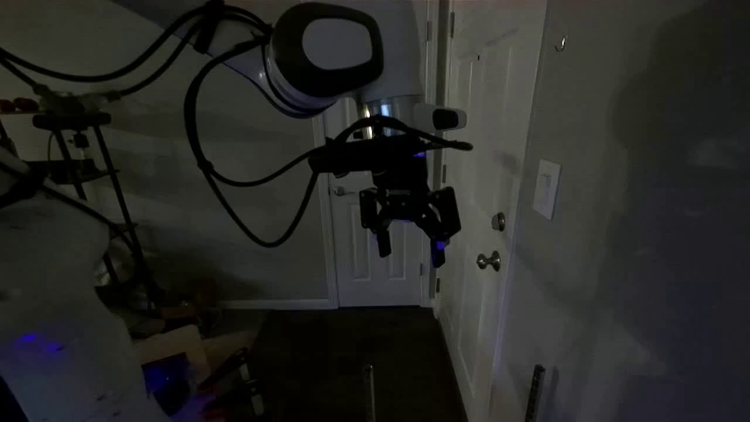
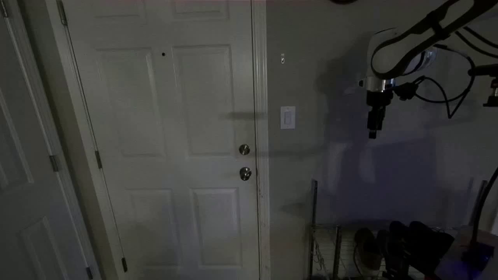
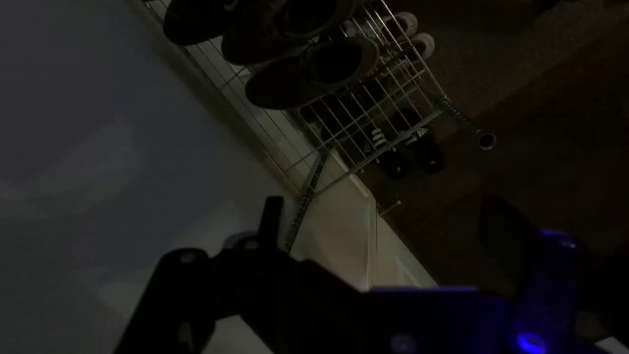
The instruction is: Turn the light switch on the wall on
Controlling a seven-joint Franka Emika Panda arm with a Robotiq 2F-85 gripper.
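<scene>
The light switch (image 1: 546,189) is a small white upright plate with a rocker. It sits on the pale grey wall (image 1: 592,258), beside the white panelled door, and also shows in an exterior view (image 2: 288,117). My gripper (image 1: 411,254) points down with its fingers spread and nothing between them. In an exterior view the gripper (image 2: 372,132) is seen edge-on, to the right of the switch and at a similar height, well apart from it. In the wrist view the gripper (image 3: 385,211) is dark and open, with the wall (image 3: 73,147) to the left. The switch is out of that view.
The white door (image 2: 163,167) has a round knob (image 2: 245,174) and a deadbolt (image 2: 244,149). A small hook (image 2: 283,59) is above the switch. A wire rack (image 3: 363,162) with several shoes (image 3: 314,73) stands below against the wall. The room is dark.
</scene>
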